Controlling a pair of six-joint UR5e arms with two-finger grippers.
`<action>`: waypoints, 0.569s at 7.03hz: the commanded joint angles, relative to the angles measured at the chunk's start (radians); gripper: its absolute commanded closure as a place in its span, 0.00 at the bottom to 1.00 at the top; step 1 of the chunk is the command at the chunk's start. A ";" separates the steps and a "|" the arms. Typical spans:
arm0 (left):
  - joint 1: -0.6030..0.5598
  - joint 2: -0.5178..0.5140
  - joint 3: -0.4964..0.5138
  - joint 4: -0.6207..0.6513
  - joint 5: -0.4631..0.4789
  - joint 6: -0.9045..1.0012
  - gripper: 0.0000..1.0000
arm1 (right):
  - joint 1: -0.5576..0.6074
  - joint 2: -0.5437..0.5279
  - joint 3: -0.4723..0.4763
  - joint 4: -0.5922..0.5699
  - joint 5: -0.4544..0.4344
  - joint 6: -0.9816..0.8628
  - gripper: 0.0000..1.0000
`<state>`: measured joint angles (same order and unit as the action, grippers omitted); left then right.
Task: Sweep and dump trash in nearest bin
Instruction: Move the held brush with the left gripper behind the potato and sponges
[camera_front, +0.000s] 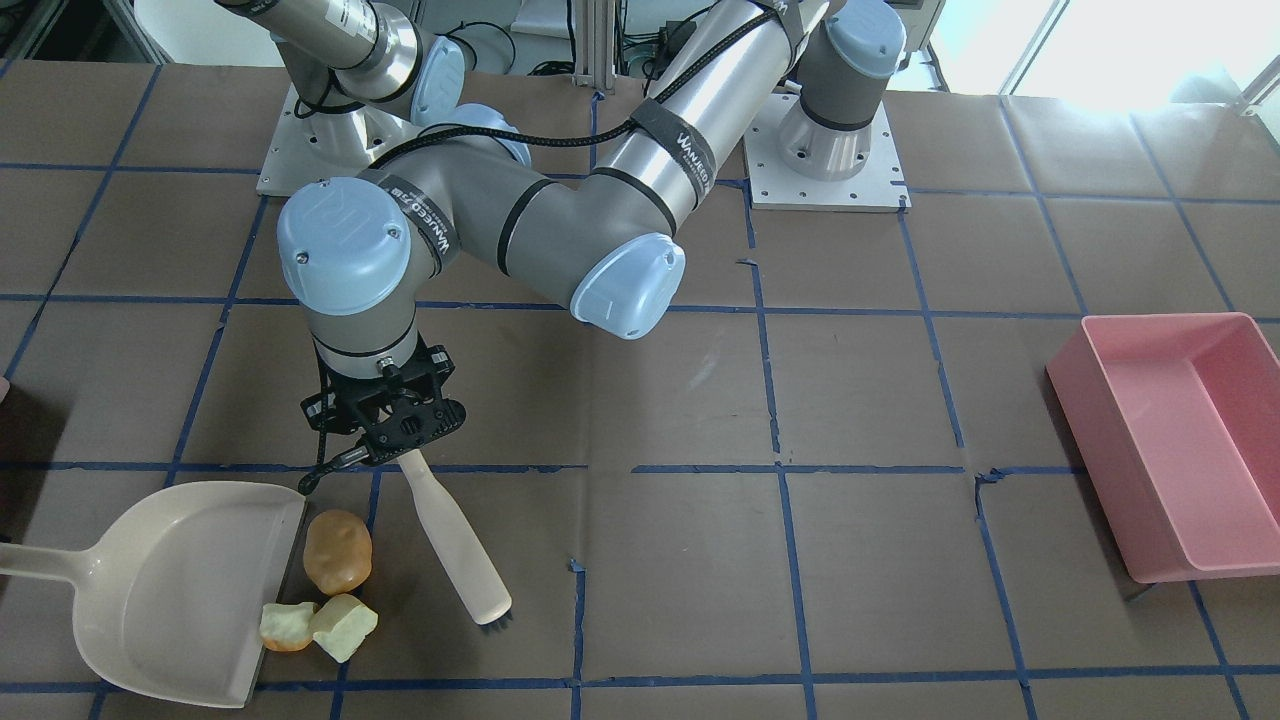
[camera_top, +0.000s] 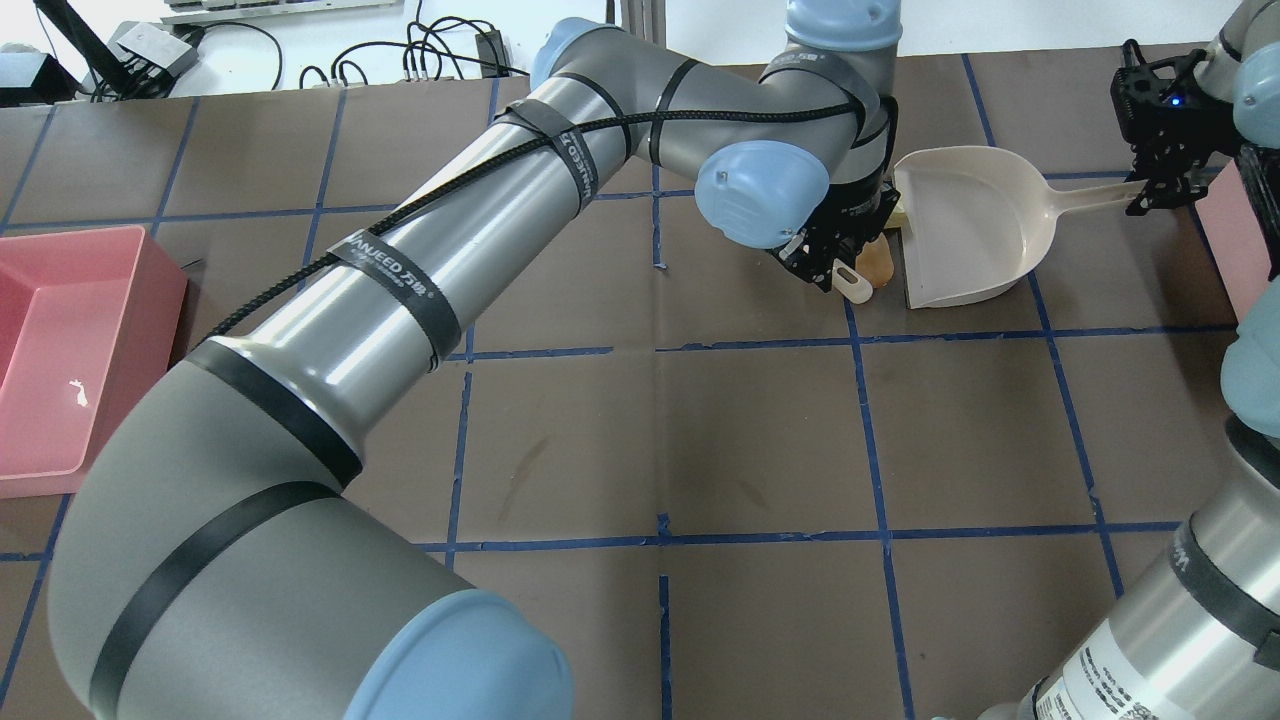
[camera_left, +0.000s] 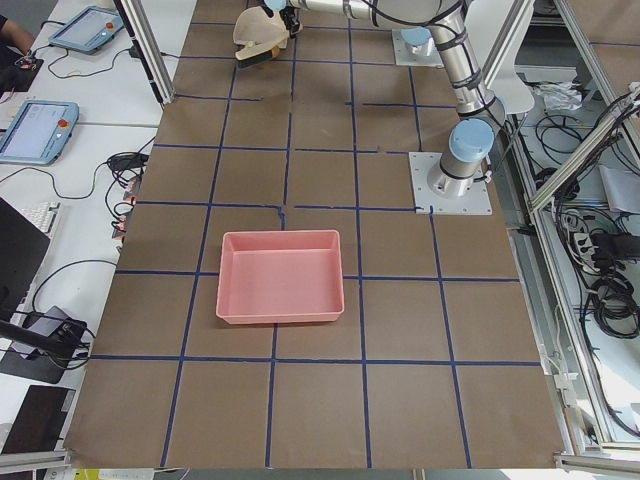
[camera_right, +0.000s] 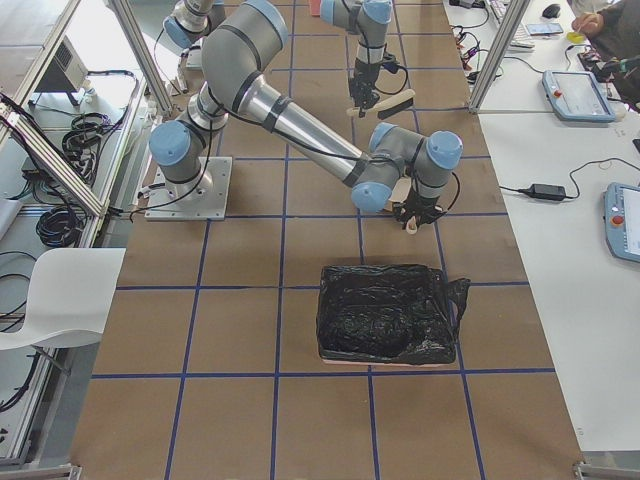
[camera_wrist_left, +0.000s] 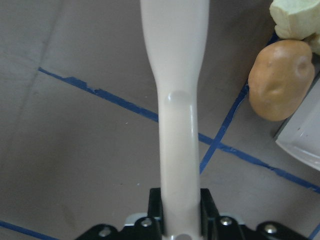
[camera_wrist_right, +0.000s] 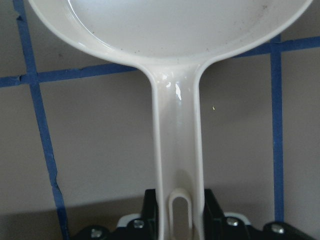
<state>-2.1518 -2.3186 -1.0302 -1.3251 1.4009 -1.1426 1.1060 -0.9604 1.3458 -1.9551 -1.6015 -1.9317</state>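
The cream plastic dustpan (camera_front: 170, 600) lies flat. The cream-handled brush (camera_front: 455, 550) slants down, with its bristles beyond the trash from the dustpan. Against the dustpan's open lip sits the brown potato-like lump (camera_front: 338, 551), probably light, firm and apt to roll. The two pale yellow-green chunks (camera_front: 343, 628) with orange crusts, at the same lip, look light and likelier to slide. None needs grasping: push from the side away from the dustpan. The left arm reaches across, wrist pointing down, and the left gripper (camera_front: 395, 432) pinches the brush handle. The right gripper (camera_wrist_right: 179, 210) clamps the dustpan's handle.

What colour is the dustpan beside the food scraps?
The dustpan is cream, shown best in the exterior front-facing view.
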 joint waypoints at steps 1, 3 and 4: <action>-0.025 -0.045 0.005 0.026 0.001 -0.004 1.00 | 0.000 0.000 0.001 0.002 0.000 0.002 0.94; -0.057 -0.076 0.012 0.039 -0.003 0.043 1.00 | 0.000 0.000 0.003 0.001 -0.002 0.006 0.94; -0.078 -0.083 0.016 0.043 -0.008 0.037 1.00 | 0.000 0.002 0.003 0.001 -0.002 0.008 0.94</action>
<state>-2.2073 -2.3893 -1.0196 -1.2896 1.3972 -1.1075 1.1060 -0.9597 1.3478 -1.9538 -1.6025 -1.9264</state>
